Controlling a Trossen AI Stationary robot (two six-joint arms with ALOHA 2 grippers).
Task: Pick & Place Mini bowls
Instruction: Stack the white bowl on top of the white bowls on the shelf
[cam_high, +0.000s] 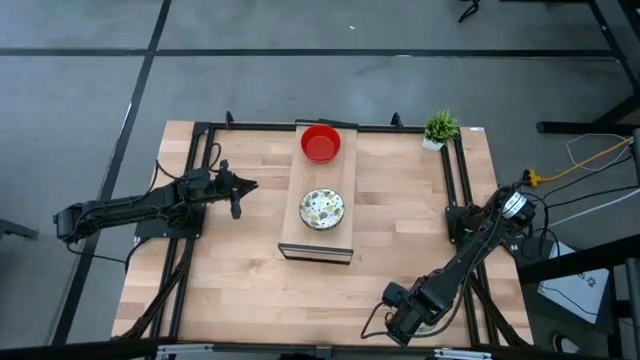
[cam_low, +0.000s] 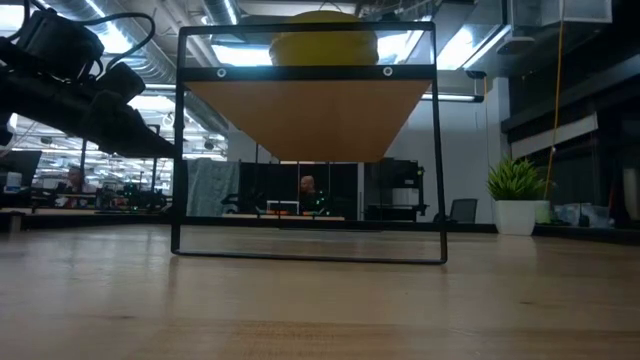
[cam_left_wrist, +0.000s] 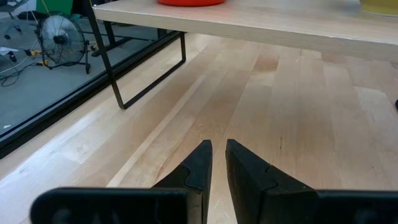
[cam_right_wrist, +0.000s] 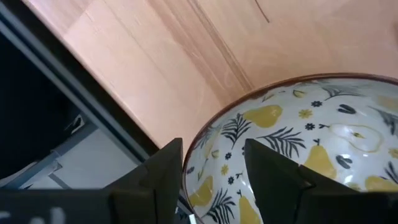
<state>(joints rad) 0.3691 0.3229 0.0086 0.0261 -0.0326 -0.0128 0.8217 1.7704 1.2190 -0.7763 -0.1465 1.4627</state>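
Note:
A raised wooden shelf (cam_high: 318, 240) stands mid-table. On it sit a red bowl (cam_high: 320, 143) at the far end and a white patterned bowl (cam_high: 321, 209) in the middle. My left gripper (cam_high: 245, 186) hovers left of the shelf, shut and empty (cam_left_wrist: 217, 165). My right gripper (cam_high: 400, 318) is at the table's near right corner, open over another white bowl with a pear-and-leaf pattern (cam_right_wrist: 311, 137). One finger (cam_right_wrist: 163, 171) is outside that bowl's rim (cam_right_wrist: 194, 146) and the other (cam_right_wrist: 270, 171) is over its inside. The remaining mini bowls are out of view. My right gripper has its two fingers on either side of the patterned bowl's rim (cam_right_wrist: 188, 163), coming from above. I cannot tell whether either finger touches the rim. The bowl rests on the table near its edge.
A small potted plant (cam_high: 440, 128) stands at the far right corner. A black metal frame (cam_high: 455, 180) runs along the table's sides. The shelf stands on black wire legs (cam_low: 310, 255) with open space beneath. Bare wood lies between the left gripper and the shelf.

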